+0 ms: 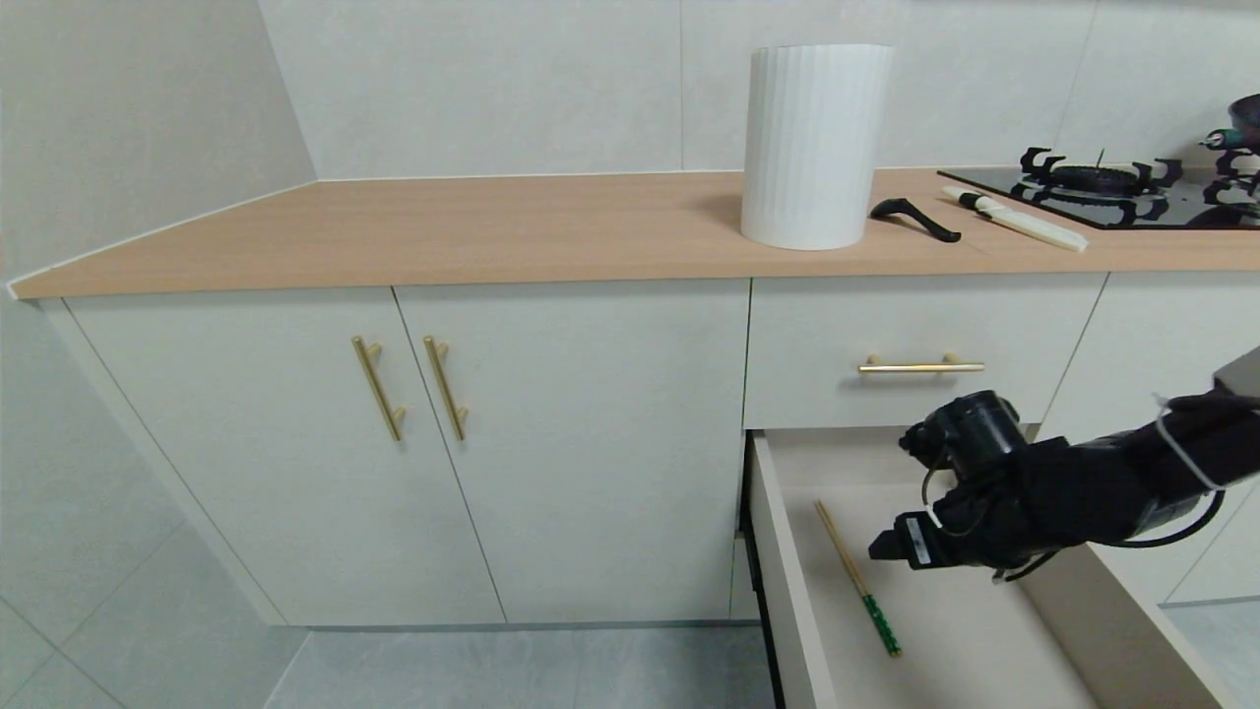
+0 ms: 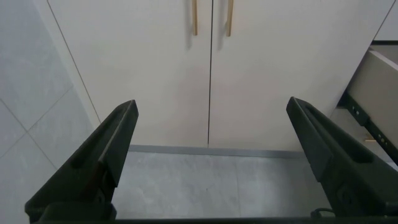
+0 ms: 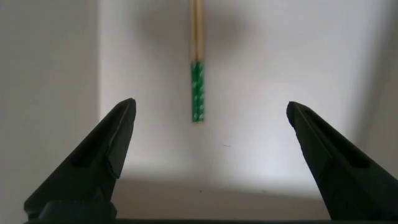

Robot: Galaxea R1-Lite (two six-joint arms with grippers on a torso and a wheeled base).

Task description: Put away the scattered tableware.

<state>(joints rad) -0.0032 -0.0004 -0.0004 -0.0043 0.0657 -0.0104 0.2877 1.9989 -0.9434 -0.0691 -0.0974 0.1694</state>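
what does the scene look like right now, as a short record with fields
drawer: open
chopsticks: lying flat on the drawer floor, green ends toward the front
right gripper: open, empty, over the drawer near the chopsticks, not touching them
left gripper: open, empty, facing the cabinet doors
counter: white ribbed canister, black-handled tool, knife
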